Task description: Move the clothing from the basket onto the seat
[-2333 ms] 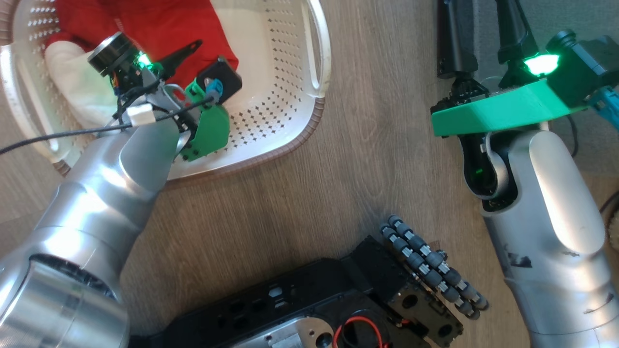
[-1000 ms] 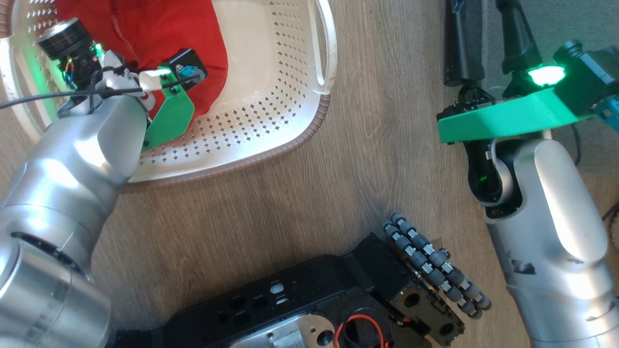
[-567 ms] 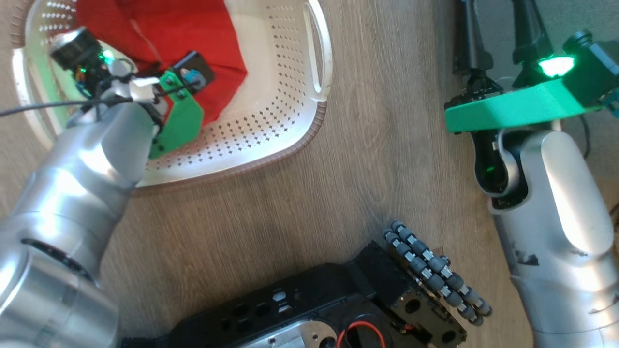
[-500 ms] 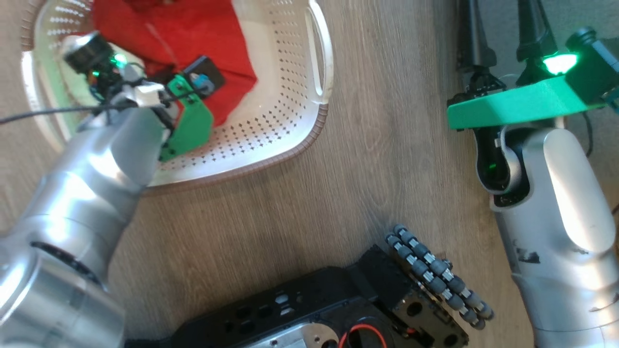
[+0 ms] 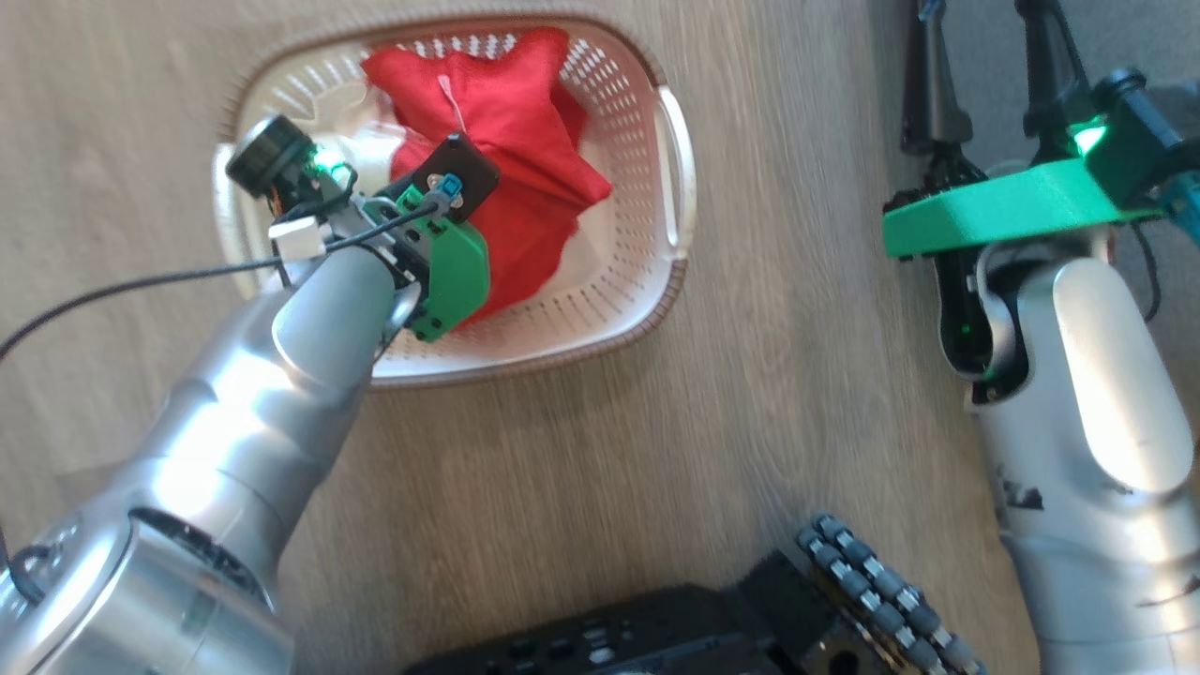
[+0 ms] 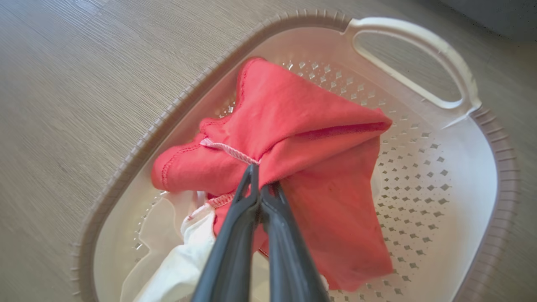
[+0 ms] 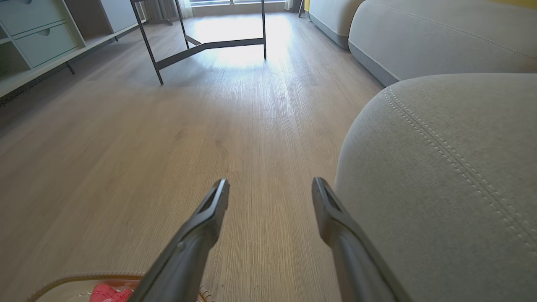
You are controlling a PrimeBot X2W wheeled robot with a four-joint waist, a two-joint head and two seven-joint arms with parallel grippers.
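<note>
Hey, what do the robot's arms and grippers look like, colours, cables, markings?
The left arm and right arm are rounded silver shells, each with a green plastic wrist mount. A thin black cable runs to the left wrist; dark scuff marks show on the right forearm. The left gripper and right gripper each have two long dark tapered fingers.

A pale wood floor runs to a dark metal table frame and a drawer cabinet.

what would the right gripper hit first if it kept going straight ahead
Probably the wooden floor: the open right gripper aims over bare boards, with the grey seat cushion close beside one finger. Depth is unclear, so it might brush the cushion first.
</note>
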